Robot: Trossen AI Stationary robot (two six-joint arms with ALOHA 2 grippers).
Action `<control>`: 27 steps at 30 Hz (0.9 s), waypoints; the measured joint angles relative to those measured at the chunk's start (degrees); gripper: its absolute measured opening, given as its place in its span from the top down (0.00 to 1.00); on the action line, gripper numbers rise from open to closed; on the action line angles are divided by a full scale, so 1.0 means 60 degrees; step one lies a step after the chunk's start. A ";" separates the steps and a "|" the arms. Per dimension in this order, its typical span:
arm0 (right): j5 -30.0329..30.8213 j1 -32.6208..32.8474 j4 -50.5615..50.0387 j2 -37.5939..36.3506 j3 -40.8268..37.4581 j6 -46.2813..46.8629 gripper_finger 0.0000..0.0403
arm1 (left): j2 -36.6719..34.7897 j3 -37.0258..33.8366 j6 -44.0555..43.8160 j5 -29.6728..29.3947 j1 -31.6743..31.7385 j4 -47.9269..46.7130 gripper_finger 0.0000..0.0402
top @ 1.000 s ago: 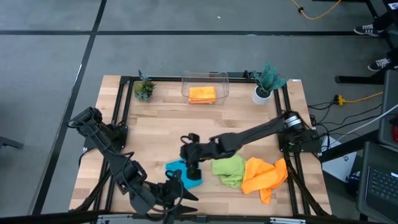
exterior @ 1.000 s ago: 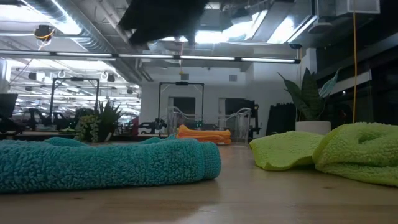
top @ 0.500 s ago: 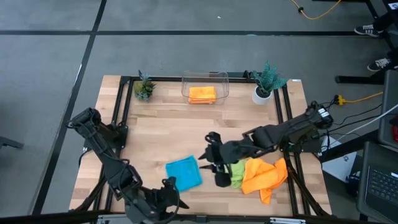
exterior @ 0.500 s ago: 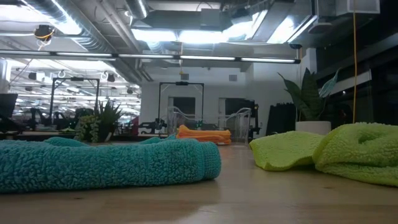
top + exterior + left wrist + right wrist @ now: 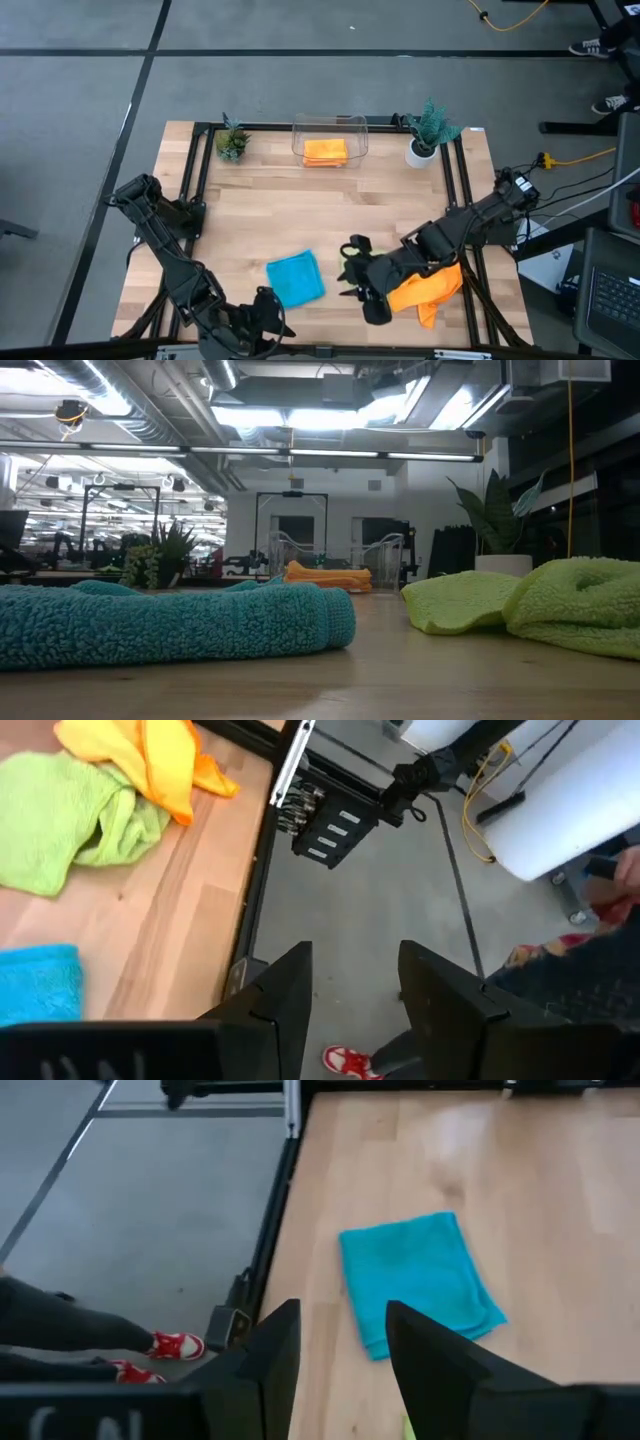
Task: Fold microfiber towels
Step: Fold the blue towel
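1. State: right hand (image 5: 352, 268) hovers over the green towel (image 5: 366, 268) at the table's (image 5: 260, 190) near right. Fingers apart with a gap, nothing between them. Left hand (image 5: 352, 988) is parked at the near left edge, past the table rim, also parted and empty.
2. Towels: teal towel (image 5: 296, 277) lies folded flat, near centre-left. Green one is crumpled, touching the orange towel (image 5: 425, 284), which is bunched at the near right edge. Second orange towel (image 5: 325, 151) sits folded in the bin (image 5: 329, 125) at the far edge.
3. Risk: green and orange overlap. A pinch on green could snag orange too, and drag both.
4. Risk: orange hangs close to the table edge. Any pull toward the near side could tip it off onto the floor.
5. Risk: green is a lump with no clear corner from above. A blind grab likely takes a mid-fold, so it won't spread flat.
6. Risk: right arm lies across both towels. Its own link may sweep them when it moves.
7. Risk: teal sits just beside green. Spreading green leftward could nudge it and undo that fold.
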 joint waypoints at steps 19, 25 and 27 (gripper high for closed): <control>-0.0066 0.0058 -0.0011 0.0016 0.0000 0.0997 0.56 | 0.0324 -0.0007 -0.3426 0.0544 0.0182 -0.2356 0.59; 0.0018 -0.0032 0.0011 0.0485 0.0004 0.0986 0.35 | 0.0328 -0.0007 -0.4075 0.0941 0.0367 -0.3772 0.45; 0.0024 -0.0077 0.0007 0.0737 0.0004 0.0897 0.29 | 0.0366 -0.0004 -0.4068 0.0947 0.0421 -0.3990 0.40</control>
